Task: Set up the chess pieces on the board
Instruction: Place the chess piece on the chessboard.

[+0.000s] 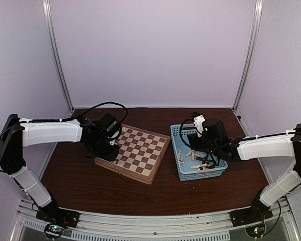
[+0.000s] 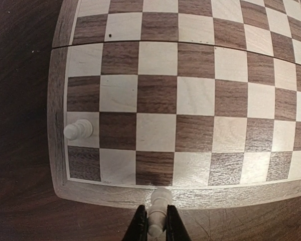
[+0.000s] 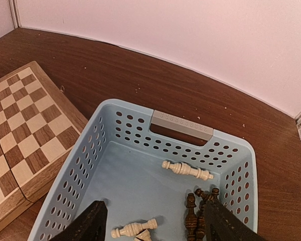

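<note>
left fingers (image 2: 138, 227) pinched tight on a cream-white piece (image 2: 159, 203); its base pokes out just past the tips, over the near rim of the board (image 2: 190, 105). a cream-white pawn (image 2: 79, 130) stands upright on a light edge square, ahead-left of those fingers. right fingers (image 3: 93, 226) spread wide, holding nothing, hanging over the light-blue basket (image 3: 85, 155). cream pieces (image 3: 186, 170) and dark pieces (image 3: 193, 218) lie loose inside it, between and ahead of the tips.

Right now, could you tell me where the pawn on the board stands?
In the left wrist view, the cream pawn stands on the board in its left-edge column, second row from the near rim, up-left of the left claw.
</note>
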Controlling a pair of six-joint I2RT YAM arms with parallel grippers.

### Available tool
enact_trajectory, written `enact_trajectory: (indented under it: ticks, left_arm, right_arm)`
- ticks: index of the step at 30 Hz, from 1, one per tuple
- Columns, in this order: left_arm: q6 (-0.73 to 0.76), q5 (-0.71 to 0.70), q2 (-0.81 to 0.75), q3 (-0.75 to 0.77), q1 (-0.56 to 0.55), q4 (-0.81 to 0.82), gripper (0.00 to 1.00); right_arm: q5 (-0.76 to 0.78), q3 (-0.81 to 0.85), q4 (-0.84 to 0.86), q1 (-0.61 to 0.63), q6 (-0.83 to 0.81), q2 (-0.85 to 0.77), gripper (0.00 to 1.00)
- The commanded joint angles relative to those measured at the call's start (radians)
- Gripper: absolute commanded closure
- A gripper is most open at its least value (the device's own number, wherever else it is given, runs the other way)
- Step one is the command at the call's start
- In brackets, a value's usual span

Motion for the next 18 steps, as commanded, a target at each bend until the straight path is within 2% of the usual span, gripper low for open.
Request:
enact_trajectory:
  ticks: [1,18]
  left_arm:
    - [-0.014,0.003,0.019,-0.011,0.008,0.069,0.93]
    - [-0.007,-0.057,0.066,0.008,0.010,0.089,0.89]
  right_arm:
    - [0.025,0.017,-0.002,-0.001,0.006,-0.003,0.31]
    - [0.024,0.022,-0.005,-0.001,0.006,0.007,0.31]
